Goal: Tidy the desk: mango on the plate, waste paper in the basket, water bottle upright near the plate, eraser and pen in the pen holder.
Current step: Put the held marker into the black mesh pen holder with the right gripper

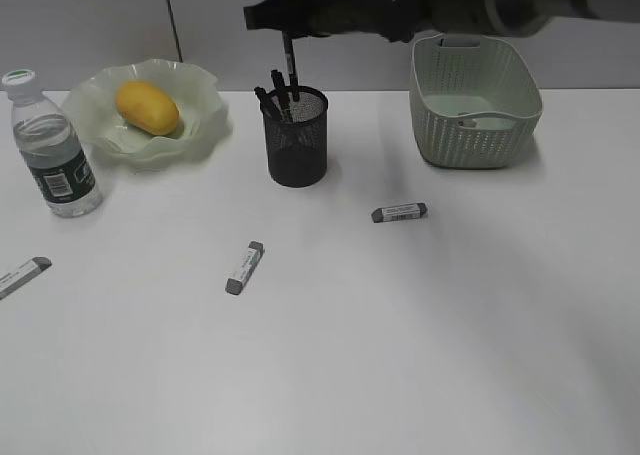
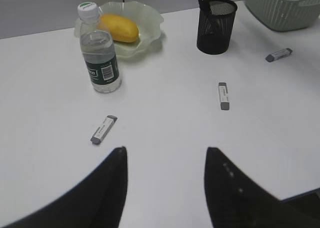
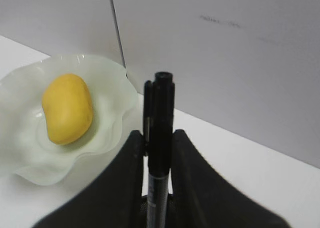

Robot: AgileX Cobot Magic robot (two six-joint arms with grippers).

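My right gripper (image 1: 287,17) is shut on a black pen (image 1: 289,60), held upright over the black mesh pen holder (image 1: 296,145). The pen's lower end reaches the holder's mouth, beside other pens standing in it. In the right wrist view the pen (image 3: 161,112) stands between my fingers (image 3: 159,138). The mango (image 1: 147,107) lies on the wavy green plate (image 1: 205,125). The water bottle (image 1: 48,150) stands upright left of the plate. Three erasers (image 1: 399,213) (image 1: 244,267) (image 1: 22,276) lie on the desk (image 1: 400,355). My left gripper (image 2: 165,150) is open and empty above the desk.
The green perforated basket (image 1: 475,135) stands at the back right; a small pale bit shows inside it, too small to identify. A grey wall runs behind the desk. In the left wrist view the bottle (image 2: 100,62) stands before the plate (image 2: 150,32).
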